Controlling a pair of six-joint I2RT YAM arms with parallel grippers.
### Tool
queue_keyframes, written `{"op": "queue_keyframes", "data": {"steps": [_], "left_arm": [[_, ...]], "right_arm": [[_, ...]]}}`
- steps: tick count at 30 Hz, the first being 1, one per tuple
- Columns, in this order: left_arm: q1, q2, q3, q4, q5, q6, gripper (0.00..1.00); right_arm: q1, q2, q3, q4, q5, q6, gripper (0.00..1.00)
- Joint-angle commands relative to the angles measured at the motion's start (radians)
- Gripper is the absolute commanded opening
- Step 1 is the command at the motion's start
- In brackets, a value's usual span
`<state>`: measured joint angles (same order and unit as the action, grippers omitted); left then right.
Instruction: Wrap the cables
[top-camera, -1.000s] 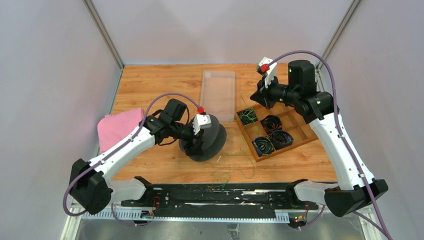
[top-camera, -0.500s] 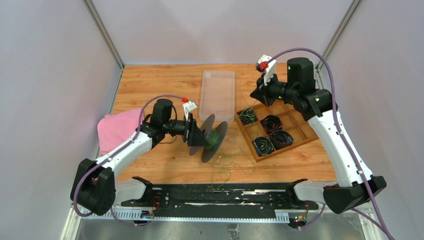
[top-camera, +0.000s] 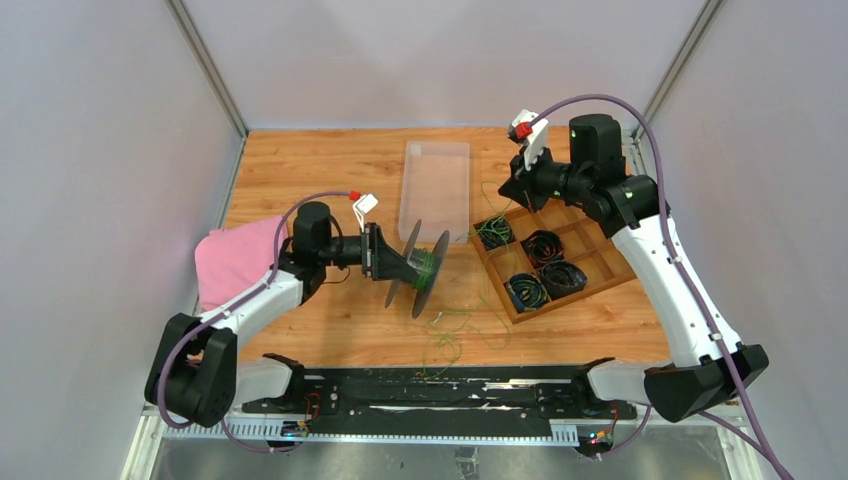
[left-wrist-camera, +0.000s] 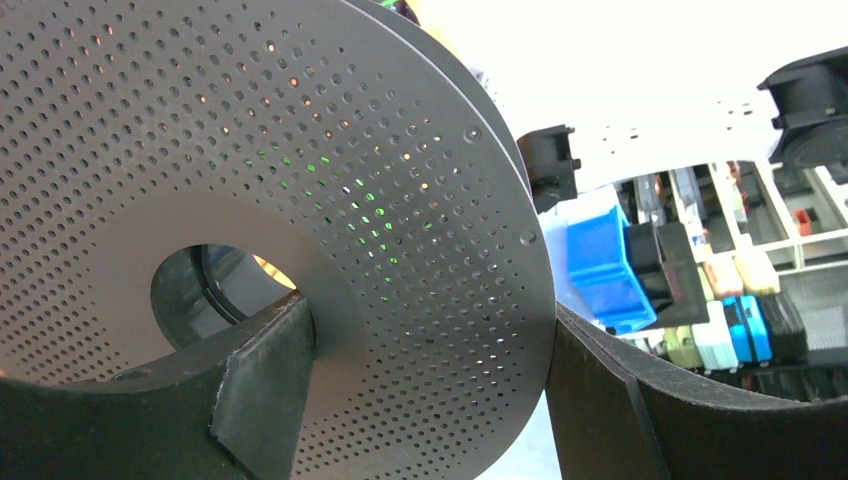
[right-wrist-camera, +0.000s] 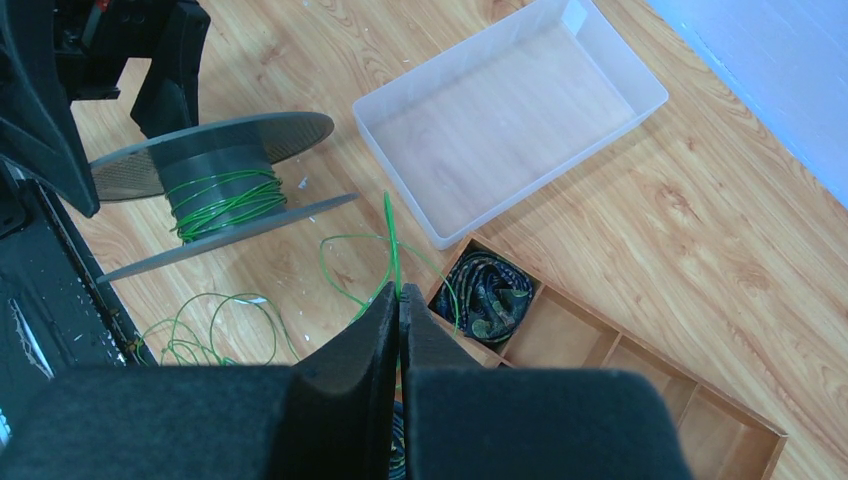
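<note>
Spool (left-wrist-camera: 380, 200), left wrist view: we see its flange cropped top and left, cables (right-wrist-camera: 222, 203) mostly hidden behind.

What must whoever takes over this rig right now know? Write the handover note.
Left gripper: clamped on the spool, which is turned on its side.
Right gripper: shut, pinching the green cable above the wooden tray.
Cable: several turns sit on the spool's hub; loose loops lie on the table near the arm bases.
Done: winding has begun.
Left: wind the remaining slack onto the spool.
</note>
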<state>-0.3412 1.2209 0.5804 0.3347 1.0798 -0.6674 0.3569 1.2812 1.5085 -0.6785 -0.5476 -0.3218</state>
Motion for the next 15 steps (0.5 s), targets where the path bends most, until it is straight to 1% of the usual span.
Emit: {"op": "queue_keyframes", "data": {"steps": [1, 11, 13, 15], "left_arm": [[0.04, 0.013, -0.023, 0.135, 0.025, -0.079, 0.54], [0.069, 0.056, -0.048, 0.179, 0.035, -0.126, 0.54], [0.069, 0.066, -0.05, 0.179, 0.034, -0.128, 0.55], [0.074, 0.078, -0.048, 0.18, 0.034, -0.135, 0.58]], "right_arm": [[-0.014, 0.005, 0.019, -0.001, -0.005, 0.008, 0.01], [-0.013, -0.001, -0.001, 0.009, -0.011, 0.006, 0.01], [-0.013, 0.0, -0.007, 0.013, -0.015, 0.007, 0.01], [-0.013, 0.001, -0.01, 0.015, -0.02, 0.01, 0.01]]}}
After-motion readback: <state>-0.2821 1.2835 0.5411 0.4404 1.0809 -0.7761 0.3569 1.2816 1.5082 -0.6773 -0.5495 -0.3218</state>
